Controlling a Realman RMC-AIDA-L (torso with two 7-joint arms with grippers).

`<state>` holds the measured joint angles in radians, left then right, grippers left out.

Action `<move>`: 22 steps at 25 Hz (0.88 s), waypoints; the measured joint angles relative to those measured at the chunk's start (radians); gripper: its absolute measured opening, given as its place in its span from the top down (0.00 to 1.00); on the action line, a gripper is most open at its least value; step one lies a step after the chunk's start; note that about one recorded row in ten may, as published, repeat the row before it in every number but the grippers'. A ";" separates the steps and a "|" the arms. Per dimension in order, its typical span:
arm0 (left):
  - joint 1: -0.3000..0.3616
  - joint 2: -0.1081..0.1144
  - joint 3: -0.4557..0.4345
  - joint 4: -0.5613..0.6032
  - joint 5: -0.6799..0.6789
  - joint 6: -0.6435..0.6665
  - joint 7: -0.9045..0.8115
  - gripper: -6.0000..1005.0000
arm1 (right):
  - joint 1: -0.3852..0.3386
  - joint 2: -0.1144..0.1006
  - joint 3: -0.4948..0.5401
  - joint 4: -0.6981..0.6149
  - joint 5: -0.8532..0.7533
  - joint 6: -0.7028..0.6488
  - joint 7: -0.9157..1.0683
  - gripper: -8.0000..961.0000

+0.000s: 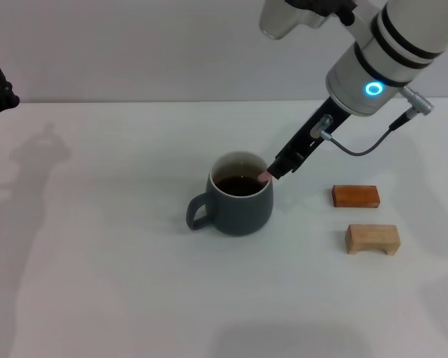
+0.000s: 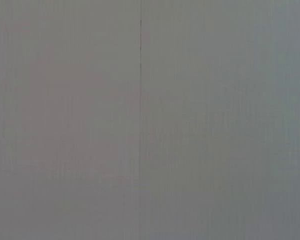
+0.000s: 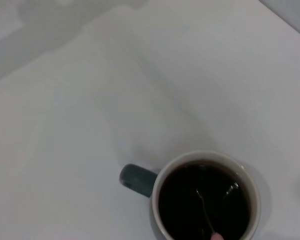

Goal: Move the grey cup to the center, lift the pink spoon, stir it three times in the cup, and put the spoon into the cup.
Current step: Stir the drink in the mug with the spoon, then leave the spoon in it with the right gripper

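Stirring looks underway: right gripper point(image 1: 275, 170), jaws clamped on the slim pink-handled metal spoon point(image 1: 264, 177), dips it into the squat blue-grey ceramic mug point(image 1: 235, 205) mid-tabletop, release left.

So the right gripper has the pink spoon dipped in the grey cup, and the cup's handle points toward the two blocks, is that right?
Not quite. The right gripper does hold the pink spoon in the grey cup, but the cup's handle points away from the two blocks, toward the robot's left. The head view shows this.
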<state>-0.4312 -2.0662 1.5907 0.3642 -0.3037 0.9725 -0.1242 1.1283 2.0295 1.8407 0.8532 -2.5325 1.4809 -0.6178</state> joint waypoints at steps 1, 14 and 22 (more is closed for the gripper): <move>-0.001 0.001 0.000 -0.001 0.000 0.000 0.000 1.00 | 0.003 0.000 0.000 -0.002 0.000 -0.001 -0.002 0.87; -0.009 0.003 -0.002 -0.003 0.000 0.000 0.005 1.00 | 0.021 0.009 -0.008 -0.018 -0.002 -0.016 -0.005 0.87; -0.013 0.003 -0.002 -0.002 0.000 0.001 0.007 1.00 | 0.052 0.008 -0.021 -0.070 -0.024 -0.056 -0.006 0.87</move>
<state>-0.4437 -2.0631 1.5892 0.3620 -0.3037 0.9734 -0.1174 1.1800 2.0377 1.8193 0.7833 -2.5566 1.4251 -0.6235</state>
